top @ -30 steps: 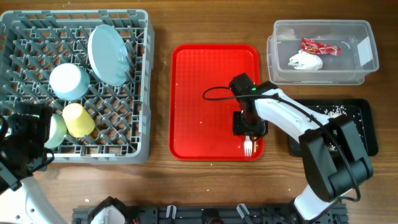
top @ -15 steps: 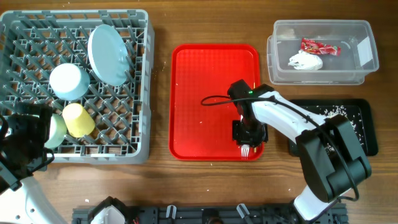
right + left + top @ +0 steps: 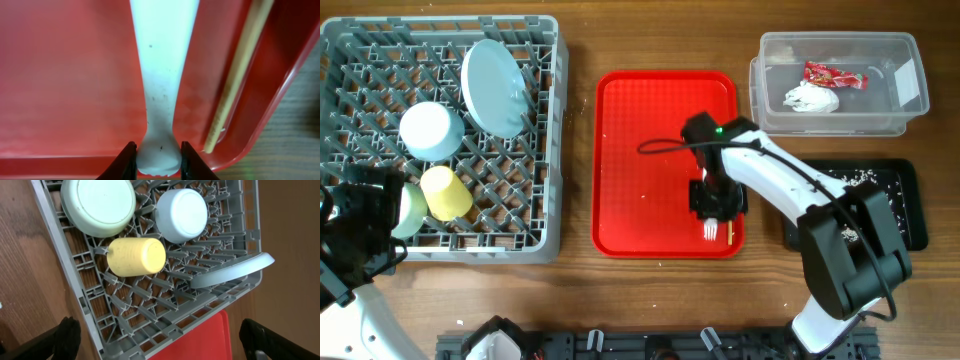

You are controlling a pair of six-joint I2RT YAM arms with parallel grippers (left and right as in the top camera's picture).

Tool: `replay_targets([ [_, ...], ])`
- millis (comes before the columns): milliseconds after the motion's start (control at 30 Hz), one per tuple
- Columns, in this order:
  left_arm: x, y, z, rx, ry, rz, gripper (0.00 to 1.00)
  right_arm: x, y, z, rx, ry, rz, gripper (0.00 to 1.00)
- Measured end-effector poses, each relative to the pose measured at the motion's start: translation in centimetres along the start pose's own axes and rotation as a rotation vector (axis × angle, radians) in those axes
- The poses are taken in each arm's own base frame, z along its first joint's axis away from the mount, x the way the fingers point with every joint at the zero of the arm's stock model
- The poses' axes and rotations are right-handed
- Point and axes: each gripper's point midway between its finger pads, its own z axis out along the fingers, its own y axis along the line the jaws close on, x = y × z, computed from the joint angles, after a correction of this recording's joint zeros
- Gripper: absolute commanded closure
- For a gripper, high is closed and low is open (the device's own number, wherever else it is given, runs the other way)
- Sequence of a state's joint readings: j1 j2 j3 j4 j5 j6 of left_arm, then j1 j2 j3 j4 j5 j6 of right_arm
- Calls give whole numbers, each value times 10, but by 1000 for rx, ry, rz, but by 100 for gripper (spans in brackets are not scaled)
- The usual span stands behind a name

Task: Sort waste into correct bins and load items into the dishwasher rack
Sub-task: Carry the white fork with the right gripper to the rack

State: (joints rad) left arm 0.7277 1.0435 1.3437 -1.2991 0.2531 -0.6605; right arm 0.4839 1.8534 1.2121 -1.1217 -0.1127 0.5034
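My right gripper (image 3: 717,200) is shut on the head of the white plastic fork (image 3: 711,231) low over the front right of the red tray (image 3: 650,130). In the right wrist view the fingers (image 3: 128,162) clamp the fork (image 3: 162,60), and a wooden chopstick (image 3: 239,75) lies beside it along the tray rim. The grey dishwasher rack (image 3: 380,60) holds the pale-blue plate (image 3: 495,88), bowl (image 3: 431,131), yellow cup (image 3: 447,192) and green saucer (image 3: 410,210). My left gripper (image 3: 162,345) is open and empty above the rack's front corner (image 3: 75,280).
The clear tub (image 3: 840,125) at the back right holds the red wrapper (image 3: 835,76) and white tissue (image 3: 811,98). The black tray (image 3: 910,210) in front of it has pale crumbs (image 3: 855,180). The right arm's cable loops over the red tray.
My right gripper dipped toward the red tray's front edge, then drew back a little with the fork in it. The left arm has not moved.
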Motion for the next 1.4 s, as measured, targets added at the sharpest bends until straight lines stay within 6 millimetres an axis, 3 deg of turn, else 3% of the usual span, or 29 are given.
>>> replay_targets([
  [233, 0, 0, 0, 0, 0, 0, 0, -36, 54, -55, -220, -126, -95, 90],
  [467, 0, 0, 0, 0, 0, 0, 0, -78, 152, -136, -636, -375, -230, 87],
  [567, 0, 0, 0, 0, 0, 0, 0, -73, 195, -160, -764, -431, -273, 86],
  [667, 0, 0, 0, 0, 0, 0, 0, -50, 244, -178, -870, -464, -335, 85],
  [800, 0, 0, 0, 0, 0, 0, 0, -12, 286, -171, -880, -447, -340, 84],
  [933, 0, 0, 0, 0, 0, 0, 0, -7, 308, -157, -877, -454, -301, 73],
  [1000, 0, 0, 0, 0, 1, 0, 0, -12, 316, -140, -866, -440, -273, 63],
  [1133, 0, 0, 0, 0, 0, 0, 0, -16, 320, -111, -824, -398, -246, 52],
  [1400, 0, 0, 0, 0, 0, 0, 0, -13, 311, -101, -781, -364, -265, 44],
])
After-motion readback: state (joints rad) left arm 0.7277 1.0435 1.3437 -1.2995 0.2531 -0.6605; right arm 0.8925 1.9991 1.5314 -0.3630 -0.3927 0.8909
